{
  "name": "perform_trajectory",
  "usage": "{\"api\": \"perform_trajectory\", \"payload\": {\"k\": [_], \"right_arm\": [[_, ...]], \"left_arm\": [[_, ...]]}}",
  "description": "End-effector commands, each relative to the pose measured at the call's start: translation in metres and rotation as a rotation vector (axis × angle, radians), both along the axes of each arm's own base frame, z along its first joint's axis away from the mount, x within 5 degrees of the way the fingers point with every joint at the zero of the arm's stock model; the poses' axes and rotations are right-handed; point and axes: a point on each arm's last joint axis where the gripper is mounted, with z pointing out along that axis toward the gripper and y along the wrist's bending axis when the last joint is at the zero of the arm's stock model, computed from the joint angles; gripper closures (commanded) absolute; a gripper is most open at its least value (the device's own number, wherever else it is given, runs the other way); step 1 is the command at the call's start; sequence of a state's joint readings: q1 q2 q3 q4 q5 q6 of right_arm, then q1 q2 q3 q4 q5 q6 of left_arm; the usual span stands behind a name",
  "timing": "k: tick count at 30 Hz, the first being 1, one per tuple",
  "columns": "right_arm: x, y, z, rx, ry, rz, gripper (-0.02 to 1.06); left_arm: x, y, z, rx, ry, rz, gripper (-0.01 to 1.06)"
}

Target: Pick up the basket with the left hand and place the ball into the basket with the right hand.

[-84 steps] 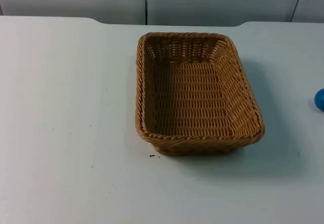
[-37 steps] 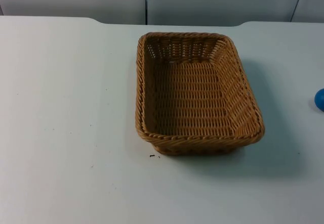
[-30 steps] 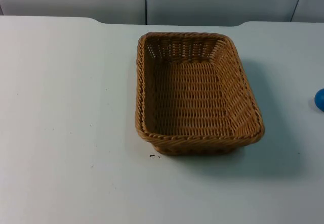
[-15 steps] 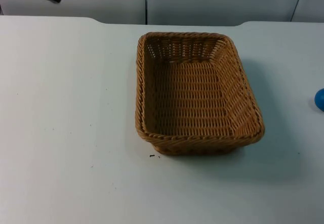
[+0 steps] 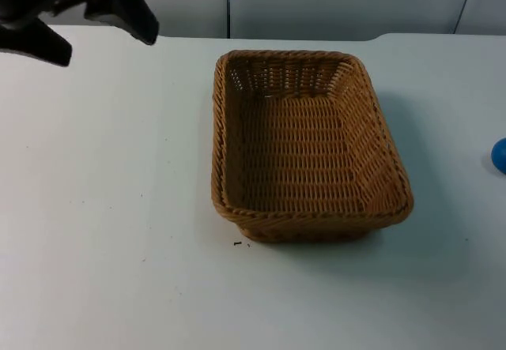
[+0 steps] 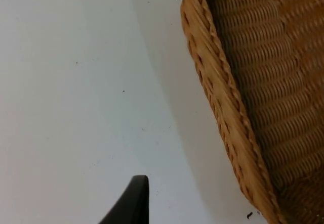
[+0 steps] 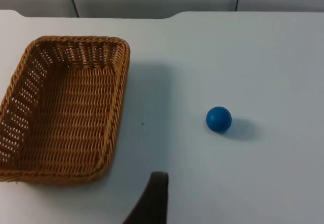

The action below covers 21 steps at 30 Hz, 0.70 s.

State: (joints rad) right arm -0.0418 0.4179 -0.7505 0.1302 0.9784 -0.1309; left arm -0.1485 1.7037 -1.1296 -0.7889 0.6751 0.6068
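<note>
A tan wicker basket (image 5: 217,146) stands empty in the middle of the white table, its long side running away from me. A small blue ball (image 5: 500,155) rests on the table to the right, well apart from the basket. My left gripper (image 5: 104,46) hovers open over the far left of the table, left of the basket and holding nothing. The left wrist view has the basket's braided rim (image 6: 217,97) close beside it. From the right wrist view I see the ball (image 7: 218,119) on bare table to the right of the basket (image 7: 117,107), with my right gripper (image 7: 154,198) held back from both.
The white table (image 5: 103,208) ends at a grey partition wall (image 5: 316,2) behind the basket. A tiny dark speck (image 5: 237,244) lies by the basket's near left corner. Bare table surrounds the basket on the left and in front.
My left arm has come in from the upper left corner and moved right and down toward the basket. Basket and ball have not moved.
</note>
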Motion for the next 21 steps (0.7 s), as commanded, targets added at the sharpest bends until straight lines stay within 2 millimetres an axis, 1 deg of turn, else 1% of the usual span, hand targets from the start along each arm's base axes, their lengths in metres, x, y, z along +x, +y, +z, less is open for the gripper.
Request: {"api": "perform_trajectory", "payload": {"k": [1,3,5,9,10,11,15,16,17,18,19,21], "right_arm": [[0.001,0.0,0.002,0.003,-0.004,-0.008,0.19],[0.0,0.0,0.002,0.003,0.0,-0.008,0.19],[0.0,0.0,0.002,0.003,0.0,-0.008,0.19],[0.0,0.0,0.002,0.005,0.0,-0.009,0.19],[0.0,0.0,0.002,0.005,0.0,-0.009,0.19],[0.0,0.0,0.002,0.005,0.0,-0.009,0.19],[0.0,-0.001,0.002,0.001,0.001,-0.011,0.19],[0.0,-0.001,0.002,0.001,0.001,-0.011,0.19],[0.0,-0.001,0.002,0.001,0.001,-0.011,0.19],[0.0,-0.001,0.001,0.002,0.006,-0.01,0.19],[0.0,-0.001,0.001,0.002,0.009,-0.01,0.19],[0.0,0.0,0.001,0.001,0.011,-0.009,0.19]], "left_arm": [[0.007,-0.011,-0.007,-0.007,0.001,-0.011,0.0],[0.013,-0.018,-0.015,-0.008,0.016,-0.021,0.0],[0.017,-0.02,-0.018,-0.008,0.021,-0.02,0.0],[0.031,-0.028,-0.039,-0.011,0.064,-0.027,0.0],[0.031,-0.028,-0.039,-0.011,0.064,-0.027,0.0],[0.034,-0.032,-0.046,-0.01,0.078,-0.033,0.0],[0.046,-0.05,-0.064,-0.005,0.093,-0.061,0.0],[0.046,-0.05,-0.064,-0.005,0.093,-0.061,0.0],[0.049,-0.055,-0.067,-0.006,0.095,-0.071,0.0],[0.053,-0.062,-0.074,-0.008,0.107,-0.076,0.0],[0.055,-0.065,-0.077,-0.01,0.113,-0.076,0.0],[0.058,-0.068,-0.081,-0.01,0.115,-0.079,0.0]]}}
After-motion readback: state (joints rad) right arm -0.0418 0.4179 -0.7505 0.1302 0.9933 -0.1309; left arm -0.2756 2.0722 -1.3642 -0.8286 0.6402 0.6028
